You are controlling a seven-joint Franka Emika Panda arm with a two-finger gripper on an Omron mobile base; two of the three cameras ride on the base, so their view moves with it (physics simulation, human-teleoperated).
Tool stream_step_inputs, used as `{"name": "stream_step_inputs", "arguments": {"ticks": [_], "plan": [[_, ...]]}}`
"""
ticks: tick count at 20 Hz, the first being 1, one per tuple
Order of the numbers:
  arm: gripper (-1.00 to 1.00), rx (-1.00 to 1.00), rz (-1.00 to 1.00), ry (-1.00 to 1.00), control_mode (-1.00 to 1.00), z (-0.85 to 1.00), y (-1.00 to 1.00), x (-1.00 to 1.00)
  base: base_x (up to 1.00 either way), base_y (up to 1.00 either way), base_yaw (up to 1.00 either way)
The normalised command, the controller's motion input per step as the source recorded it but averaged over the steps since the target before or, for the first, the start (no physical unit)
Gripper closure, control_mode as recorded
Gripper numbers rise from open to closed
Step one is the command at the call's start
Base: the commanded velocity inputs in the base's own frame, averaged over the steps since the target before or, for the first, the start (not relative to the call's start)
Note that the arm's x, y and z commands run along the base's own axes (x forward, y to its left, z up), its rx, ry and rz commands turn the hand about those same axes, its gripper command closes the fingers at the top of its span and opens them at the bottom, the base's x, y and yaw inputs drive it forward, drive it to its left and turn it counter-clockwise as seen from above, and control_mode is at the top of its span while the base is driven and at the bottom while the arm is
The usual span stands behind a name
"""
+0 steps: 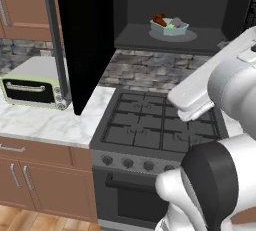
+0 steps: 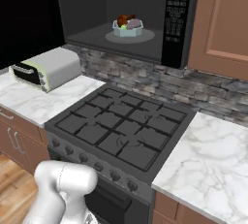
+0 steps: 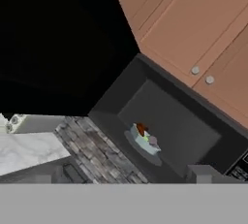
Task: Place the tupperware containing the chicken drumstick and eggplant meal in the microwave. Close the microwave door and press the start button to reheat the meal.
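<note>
Marble tabletop [image 1: 45, 120] flanks your black gas stove [image 1: 150, 125] in the left base view; above, the pale blue-grey plastic tupperware [image 1: 170, 26] sits on the round grey turntable [image 1: 186, 36] inside the black microwave [image 1: 131, 5], its glossy door [image 1: 82, 40] swung wide. From the right, reddish-brown drumstick [image 2: 125, 19] and purple-grey eggplant [image 2: 134, 24] lie in the tub. Your hand view looks up at it, jaws spread wide and holding nothing.

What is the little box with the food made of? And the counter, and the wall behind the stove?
The tupperware looks like plastic: thin, smooth, pale blue-grey walls. The counter looks like polished marble, white with grey veins, though it could be an imitation. The wall behind the stove looks like rough stacked stone, with uneven grey and brown blocks.
</note>
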Motion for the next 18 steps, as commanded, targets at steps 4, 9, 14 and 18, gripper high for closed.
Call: {"name": "stream_step_inputs", "arguments": {"ticks": [4, 9, 14, 18], "plan": [[-1.00, -0.33, 0.00, 0.25, -1.00, 0.00, 0.91, -0.12, 0.00, 0.00, 0.00], [-1.00, -0.35, 0.00, 0.21, -1.00, 0.00, 0.98, 0.00, 0.00, 0.00, 0.00], [-1.00, -0.33, 0.00, 0.03, -1.00, -0.10, 0.92, 0.00, 0.00, 0.00, 0.00], [-1.00, -0.31, 0.00, 0.00, -1.00, -0.25, 0.79, 0.00, 0.00, 0.00, 0.00]]}}
